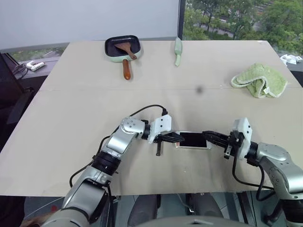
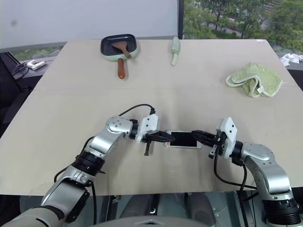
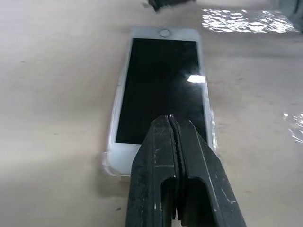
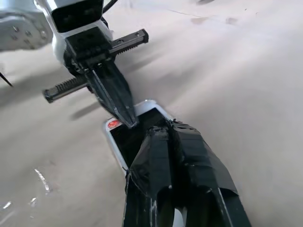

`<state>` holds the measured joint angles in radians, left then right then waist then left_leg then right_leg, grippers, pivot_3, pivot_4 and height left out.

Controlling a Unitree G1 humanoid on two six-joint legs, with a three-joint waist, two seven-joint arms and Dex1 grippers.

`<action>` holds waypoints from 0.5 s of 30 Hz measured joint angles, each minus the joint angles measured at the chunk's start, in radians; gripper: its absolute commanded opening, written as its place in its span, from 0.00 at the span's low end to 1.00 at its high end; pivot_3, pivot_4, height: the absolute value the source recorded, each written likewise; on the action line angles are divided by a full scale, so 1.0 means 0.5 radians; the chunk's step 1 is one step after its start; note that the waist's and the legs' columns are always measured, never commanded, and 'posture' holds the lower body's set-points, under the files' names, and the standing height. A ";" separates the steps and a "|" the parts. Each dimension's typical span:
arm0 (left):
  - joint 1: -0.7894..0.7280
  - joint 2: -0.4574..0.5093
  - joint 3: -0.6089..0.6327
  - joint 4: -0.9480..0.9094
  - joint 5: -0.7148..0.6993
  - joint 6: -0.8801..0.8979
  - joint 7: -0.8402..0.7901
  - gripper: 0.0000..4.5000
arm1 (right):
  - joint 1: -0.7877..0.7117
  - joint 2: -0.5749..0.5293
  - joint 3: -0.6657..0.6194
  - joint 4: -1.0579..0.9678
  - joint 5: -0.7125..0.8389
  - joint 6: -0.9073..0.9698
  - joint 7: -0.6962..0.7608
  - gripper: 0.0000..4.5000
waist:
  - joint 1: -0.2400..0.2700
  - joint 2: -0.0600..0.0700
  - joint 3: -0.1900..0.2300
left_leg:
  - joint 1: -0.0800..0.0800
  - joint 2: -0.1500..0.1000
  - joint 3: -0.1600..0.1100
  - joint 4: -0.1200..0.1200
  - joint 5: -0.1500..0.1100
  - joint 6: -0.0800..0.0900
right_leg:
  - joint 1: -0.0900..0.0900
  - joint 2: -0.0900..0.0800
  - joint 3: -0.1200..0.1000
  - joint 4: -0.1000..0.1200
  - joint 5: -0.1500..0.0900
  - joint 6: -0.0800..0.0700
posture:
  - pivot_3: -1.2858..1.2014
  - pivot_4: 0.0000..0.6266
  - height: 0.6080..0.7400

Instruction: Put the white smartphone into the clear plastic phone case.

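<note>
The bench [image 1: 71, 118] was a broad tan slab, and all the action sat at its near edge, well apart from the far clutter: a green cloth [image 1: 259, 79] far right, a green frying pan [image 1: 121, 48] with a wooden spatula in it, and a pale green utensil [image 1: 178, 51] beside it. Down front, the white smartphone [image 1: 193, 140] lay flat, screen up, lengthwise between the two arms. A faint glossy lip showed around its edges in the left wrist view, so the clear plastic phone case [image 3: 110, 163] looked to be already under and around it, though whether every corner was seated I couldn't tell. The left tool [image 1: 176, 138] had its fingers pressed together, gripping nothing, tips resting over the phone's left end near the small red mark. The right tool [image 1: 211, 137] was likewise fully closed and empty, its tips over the phone's right end. By my reading this was the pressing-in stage, two closed tips used as pushers. To do it well: push straight down on the bezel near the corners, not the glass centre; work one end while the other tool pinned the opposite end so the shell couldn't skate; keep force light so nothing levered back out.
</note>
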<state>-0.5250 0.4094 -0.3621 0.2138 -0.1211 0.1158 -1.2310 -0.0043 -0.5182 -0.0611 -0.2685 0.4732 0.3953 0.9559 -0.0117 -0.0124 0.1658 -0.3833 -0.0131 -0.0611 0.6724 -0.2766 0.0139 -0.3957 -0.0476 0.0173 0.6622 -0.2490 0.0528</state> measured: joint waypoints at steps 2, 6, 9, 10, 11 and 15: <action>0.029 -0.018 0.008 0.001 -0.005 -0.030 0.022 0.00 | 0.000 0.030 0.002 0.096 -0.004 -0.084 0.009 0.01 | 0.000 0.000 0.000 | 0.001 0.000 0.000 0.000 0.000 0.000 | 0.000 0.000 0.000 0.000 0.000 0.000 | 0.52 0.24 1.00; 0.059 -0.032 0.015 0.001 -0.023 -0.054 0.035 0.00 | -0.001 0.079 0.010 0.281 -0.017 -0.232 0.033 0.01 | -0.001 0.000 0.000 | 0.001 0.000 0.001 -0.001 0.000 0.000 | 0.000 0.000 0.001 0.000 0.000 0.000 | 0.52 0.24 1.00; 0.085 -0.032 0.019 -0.003 -0.042 -0.069 0.035 0.00 | -0.008 0.089 0.011 0.369 -0.058 -0.349 0.035 0.01 | -0.001 0.001 -0.001 | 0.002 0.000 0.001 -0.001 0.000 0.000 | 0.000 0.000 0.001 0.000 0.000 0.000 | 0.52 0.24 1.00; 0.092 -0.032 0.020 -0.008 -0.044 -0.070 0.036 0.00 | -0.015 0.092 0.011 0.389 -0.062 -0.369 0.033 0.01 | -0.001 0.001 -0.001 | 0.002 0.000 0.001 -0.001 0.000 0.000 | 0.001 0.000 0.001 0.000 0.000 0.000 | 0.52 0.24 1.00; 0.103 -0.033 0.021 -0.012 -0.046 -0.071 0.036 0.00 | -0.026 0.095 0.011 0.413 -0.065 -0.384 0.033 0.01 | -0.001 0.001 -0.001 | 0.004 0.000 0.001 -0.001 0.000 0.000 | 0.002 0.000 0.001 0.000 0.000 0.000 | 0.52 0.24 1.00; 0.115 -0.032 0.024 -0.022 -0.063 -0.044 0.038 0.00 | -0.029 0.094 0.015 0.462 -0.078 -0.435 0.035 0.01 | -0.001 0.001 -0.002 | 0.006 0.000 0.001 -0.001 0.000 0.000 | 0.005 0.000 0.001 0.000 0.000 0.000 | 0.52 0.24 1.00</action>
<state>-0.4676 0.3932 -0.3504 0.2028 -0.1526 0.0935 -1.2122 -0.0190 -0.4713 -0.0537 -0.0376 0.4341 0.1779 0.9736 -0.0120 -0.0117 0.1646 -0.3802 -0.0131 -0.0606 0.6718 -0.2766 0.0139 -0.3930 -0.0475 0.0179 0.6624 -0.2490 0.0528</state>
